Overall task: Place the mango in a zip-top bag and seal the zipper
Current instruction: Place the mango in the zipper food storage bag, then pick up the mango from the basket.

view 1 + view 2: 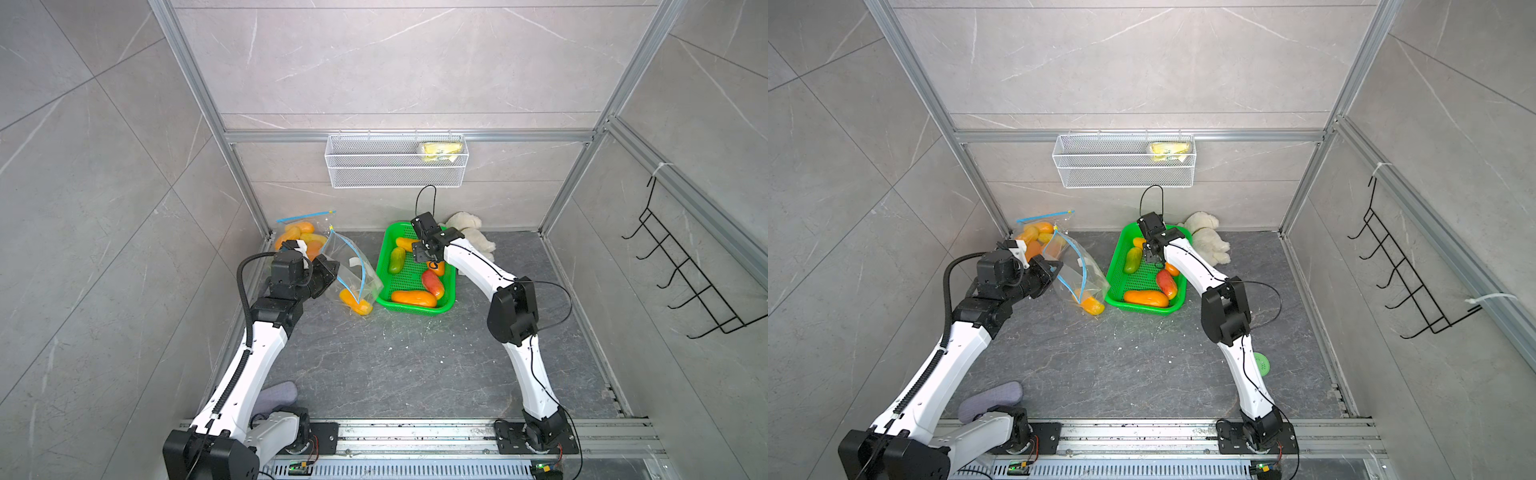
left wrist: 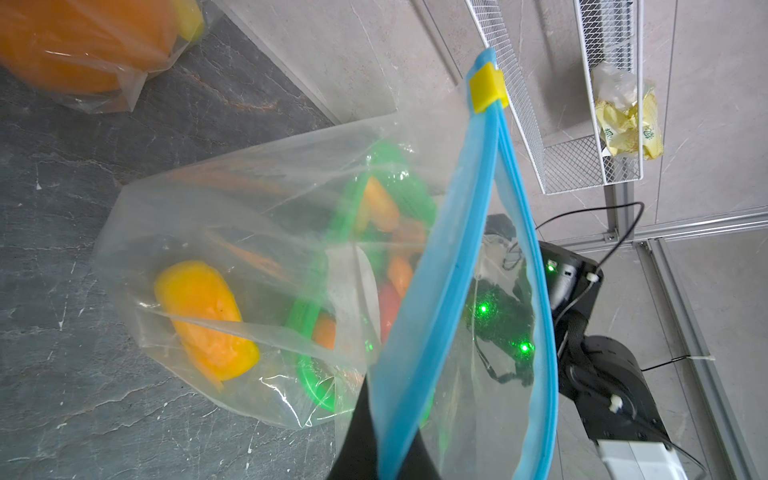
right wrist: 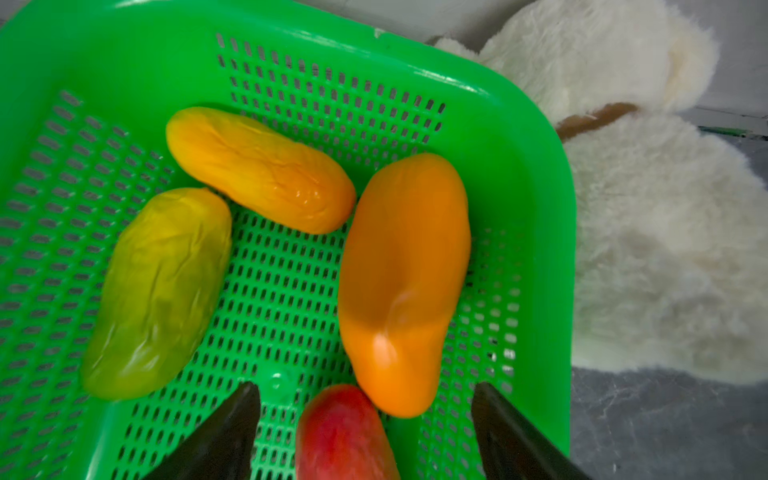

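Left wrist view: the left claw (image 2: 390,440) clamps the blue zipper rim (image 2: 449,257) of a clear crinkled plastic zip-top bag (image 2: 249,199), a smooth orange mango (image 2: 203,316) inside, toward the far-left corner of the dark stone-look desk (image 1: 395,374). The right claw (image 3: 363,390) gapes empty over glossy mangoes (image 3: 257,166) in the perforated green basket (image 3: 291,291).

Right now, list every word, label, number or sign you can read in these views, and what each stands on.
No text reads clearly in any view.
Yellow packet in the wire basket: green print, too blurred to read.
White patch on the zip-top bag: no writing can be made out.
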Controlling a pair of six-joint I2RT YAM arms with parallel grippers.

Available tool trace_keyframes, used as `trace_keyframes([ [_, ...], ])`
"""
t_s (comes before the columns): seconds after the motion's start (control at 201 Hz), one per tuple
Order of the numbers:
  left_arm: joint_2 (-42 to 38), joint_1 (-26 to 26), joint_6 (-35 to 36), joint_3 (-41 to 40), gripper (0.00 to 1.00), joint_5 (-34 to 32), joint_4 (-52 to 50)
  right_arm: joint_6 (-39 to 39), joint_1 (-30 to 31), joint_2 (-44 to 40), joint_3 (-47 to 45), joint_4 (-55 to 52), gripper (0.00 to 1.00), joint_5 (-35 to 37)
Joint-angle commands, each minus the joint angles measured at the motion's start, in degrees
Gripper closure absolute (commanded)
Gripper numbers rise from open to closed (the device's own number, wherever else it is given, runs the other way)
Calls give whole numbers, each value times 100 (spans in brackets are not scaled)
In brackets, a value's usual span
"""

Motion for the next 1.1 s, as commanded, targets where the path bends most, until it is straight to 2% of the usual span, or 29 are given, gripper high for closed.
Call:
trace_keyframes([
  [0.0, -107, 11, 179, 65, 100, -31, 2, 49, -94, 807, 1318, -1196, 18, 197],
  [0.149, -46, 11, 202, 66, 100, -25, 64, 280, -171, 2248, 3722, -2491, 17, 335],
  [0.219, -5, 11, 205, 81, 100, -40, 97, 322, -186, 2535, 4169, -2622, 17, 221],
  [0.264, 23, 11, 205, 98, 100, -37, 116, 336, -206, 2513, 3981, -2465, 17, 2],
  [0.393, 0, 11, 236, 84, 100, -32, 99, 358, -251, 1954, 2484, -1519, 22, -395],
  [0.458, -41, 11, 240, 36, 100, -63, 95, 351, -271, 1805, 2114, -1256, 23, -611],
  [0.587, -53, 11, 224, -6, 100, -84, 99, 247, -283, 2145, 2529, -1447, 25, -943],
  [0.687, -73, 11, 214, 4, 100, -75, 82, 201, -279, 2424, 3208, -1883, 35, -1026],
  [0.772, -104, 11, 222, 9, 100, -82, 56, 159, -277, 2277, 3293, -1917, 44, -1123],
  [0.951, -79, 11, 221, 71, 100, 56, 10, -28, -175, 1123, 2666, -1508, 63, -1358],
  [1.016, -59, 5, 196, 80, 100, 86, 14, -100, -94, 364, 1919, -802, 66, -1461],
  [1.095, -36, 3, 163, 61, 100, 81, 36, -88, -59, -656, 237, 474, 67, -1721],
])
